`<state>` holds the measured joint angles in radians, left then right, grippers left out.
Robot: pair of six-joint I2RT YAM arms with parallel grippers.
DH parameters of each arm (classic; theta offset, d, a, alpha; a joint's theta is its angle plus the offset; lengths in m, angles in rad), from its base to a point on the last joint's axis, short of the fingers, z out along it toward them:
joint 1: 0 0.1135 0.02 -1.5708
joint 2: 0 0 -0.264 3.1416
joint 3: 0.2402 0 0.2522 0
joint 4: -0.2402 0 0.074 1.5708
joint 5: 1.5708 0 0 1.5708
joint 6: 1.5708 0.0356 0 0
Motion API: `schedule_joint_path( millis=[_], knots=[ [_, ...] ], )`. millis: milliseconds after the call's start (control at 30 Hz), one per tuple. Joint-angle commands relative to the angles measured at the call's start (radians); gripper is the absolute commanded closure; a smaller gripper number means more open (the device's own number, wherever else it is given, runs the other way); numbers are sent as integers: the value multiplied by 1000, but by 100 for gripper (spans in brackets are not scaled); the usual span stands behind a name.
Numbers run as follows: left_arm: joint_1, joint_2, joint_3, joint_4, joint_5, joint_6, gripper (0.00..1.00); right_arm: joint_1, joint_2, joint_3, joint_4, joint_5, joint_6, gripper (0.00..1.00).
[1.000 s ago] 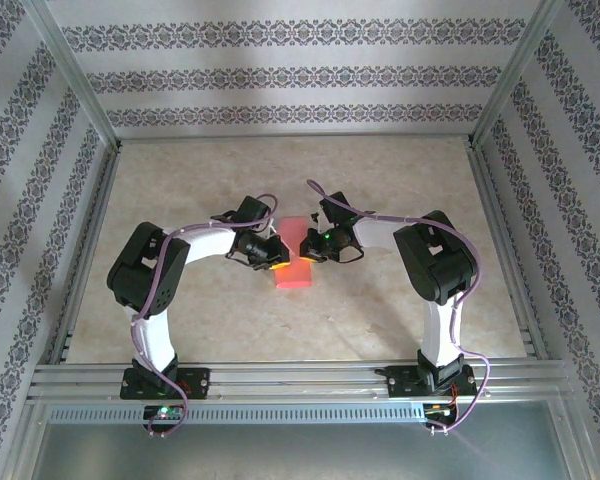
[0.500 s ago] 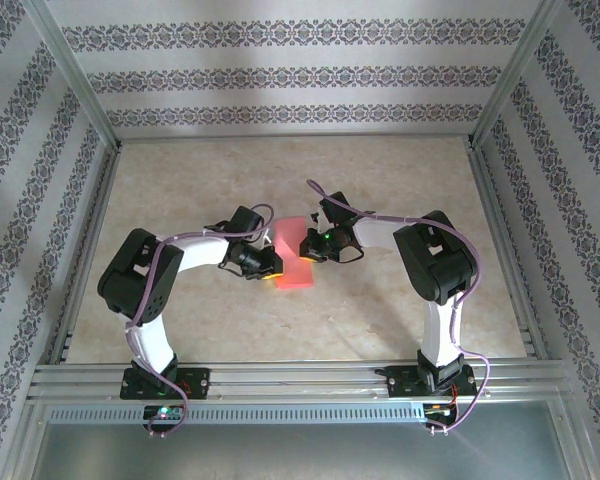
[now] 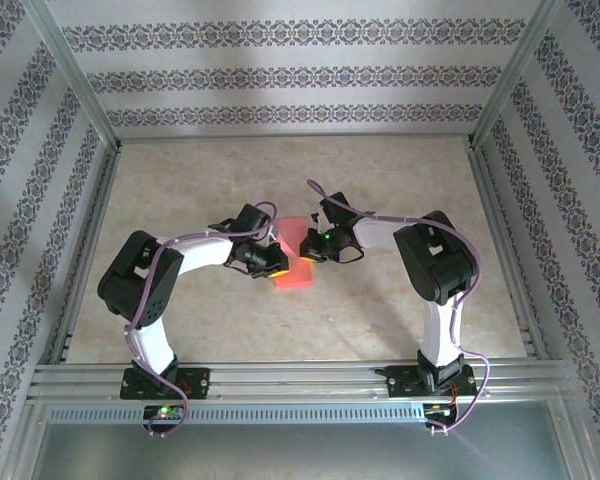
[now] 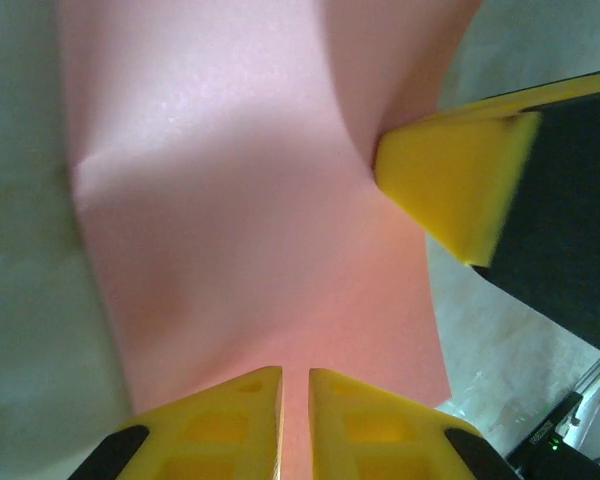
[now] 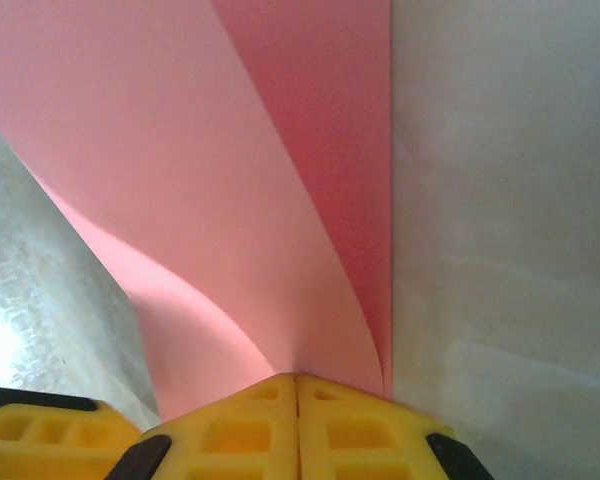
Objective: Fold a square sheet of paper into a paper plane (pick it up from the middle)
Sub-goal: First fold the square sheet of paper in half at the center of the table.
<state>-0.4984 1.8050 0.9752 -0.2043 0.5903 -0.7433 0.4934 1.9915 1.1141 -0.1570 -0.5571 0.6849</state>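
The beige marbled worktop (image 3: 400,180) is spanned by the left arm (image 3: 150,280) and the right arm (image 3: 435,260), both bent inward toward its middle. The square sheet of paper (image 3: 298,272) is found there, lying between the two grippers, with the left gripper (image 3: 272,266) at its left edge and the right gripper (image 3: 307,248) at its right edge, further back.

In the right wrist view the sheet (image 5: 180,150) is seen with one layer curved up over a darker one, and both layers are drawn into the right gripper (image 5: 297,425), whose fingers are clenched on them.

In the left wrist view the sheet (image 4: 250,230) runs down to the left gripper (image 4: 295,420), whose fingers (image 4: 220,425) are drawn almost together with a thin slit left between them. Whether the paper is nipped there cannot be told. One yellow finger of the right gripper (image 4: 450,185) is pressed against the sheet's right side.
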Motion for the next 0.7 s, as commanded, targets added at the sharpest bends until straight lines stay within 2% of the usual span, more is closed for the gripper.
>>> schedule_joint_path(
  millis=[0,167,400,567,667],
  knots=[
    [-21,27,-12,26,-26,-40,86,-4,123,-88,-169,221,13,92],
    [-22,0,-80,-6,-33,-10,86,-4,123,-89,-165,221,17,92],
    [-21,-97,-186,-213,-68,114,86,-7,124,-100,-151,224,22,93],
    [-18,-202,-186,-235,-43,148,85,-9,123,-106,-148,226,18,93],
    [12,-225,-146,-157,-13,120,85,-12,123,-106,-153,227,4,93]
  ],
)
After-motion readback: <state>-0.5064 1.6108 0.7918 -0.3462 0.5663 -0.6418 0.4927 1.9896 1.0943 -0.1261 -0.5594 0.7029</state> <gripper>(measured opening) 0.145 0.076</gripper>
